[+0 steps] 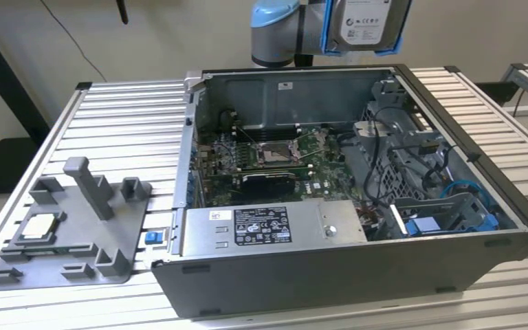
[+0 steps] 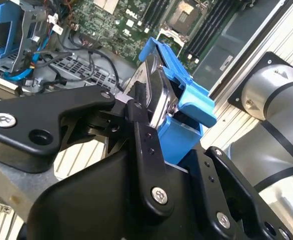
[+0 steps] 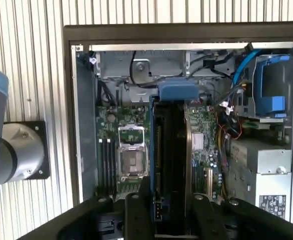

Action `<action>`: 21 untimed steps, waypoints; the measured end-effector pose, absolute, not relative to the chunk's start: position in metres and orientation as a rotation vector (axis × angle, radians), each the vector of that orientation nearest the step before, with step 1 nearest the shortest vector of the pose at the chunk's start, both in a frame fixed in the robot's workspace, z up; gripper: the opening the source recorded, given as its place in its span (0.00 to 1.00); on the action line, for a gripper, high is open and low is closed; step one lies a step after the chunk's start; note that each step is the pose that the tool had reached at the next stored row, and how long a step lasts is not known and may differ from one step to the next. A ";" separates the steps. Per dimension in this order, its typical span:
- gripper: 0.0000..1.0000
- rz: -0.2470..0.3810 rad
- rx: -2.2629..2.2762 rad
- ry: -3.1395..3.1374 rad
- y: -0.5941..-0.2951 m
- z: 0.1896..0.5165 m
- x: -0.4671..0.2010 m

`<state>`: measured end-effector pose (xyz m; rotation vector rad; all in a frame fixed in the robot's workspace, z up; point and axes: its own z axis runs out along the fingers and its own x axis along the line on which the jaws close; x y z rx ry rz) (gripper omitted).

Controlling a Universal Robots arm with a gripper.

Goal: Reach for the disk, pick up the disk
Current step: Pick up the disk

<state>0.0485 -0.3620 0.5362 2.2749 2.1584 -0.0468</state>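
The disk [image 1: 367, 24], a rectangular silver metal hard drive with a white printed label framed by a bright blue plastic bracket, hangs in the air above the rear wall of the open dark grey computer case [image 1: 337, 275] in the exterior view, well clear of the green motherboard [image 1: 273, 155] below it; the single arm's black gripper [image 2: 151, 125] is clenched on the disk, one finger [image 2: 144, 145] lying flat against the drive's edge in the second wrist view; the pick-up therefore appears to be already accomplished.

In the first wrist view the disk [image 3: 171, 165] is seen edge-on, extending straight out from between the fingers; its long axis runs away from the gripper in line with the fingers, and the blue bracket's end cap [image 3: 179, 91] marks the far end; the near end sits between the fingers, so the hold is at one end rather than at the middle, and the drive projects freely beyond the grip.

In the second wrist view the blue bracket [image 2: 186, 107] wraps the silver body on both flanks, the fingers closing across the drive's thin dimension.

Beside the case, on the slatted aluminium table [image 1: 126, 117], a grey plastic fixture [image 1: 71, 230] stands well apart at the exterior view's left.
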 end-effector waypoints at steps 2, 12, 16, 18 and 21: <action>0.00 -0.047 2.275 2.158 -0.362 0.536 0.053; 0.00 -0.047 2.275 2.158 -0.362 0.536 0.077; 0.00 -0.047 2.275 2.158 -0.362 0.536 0.086; 0.00 -0.047 2.275 2.158 -0.362 0.536 0.090; 0.00 -0.047 2.275 2.158 -0.362 0.536 0.095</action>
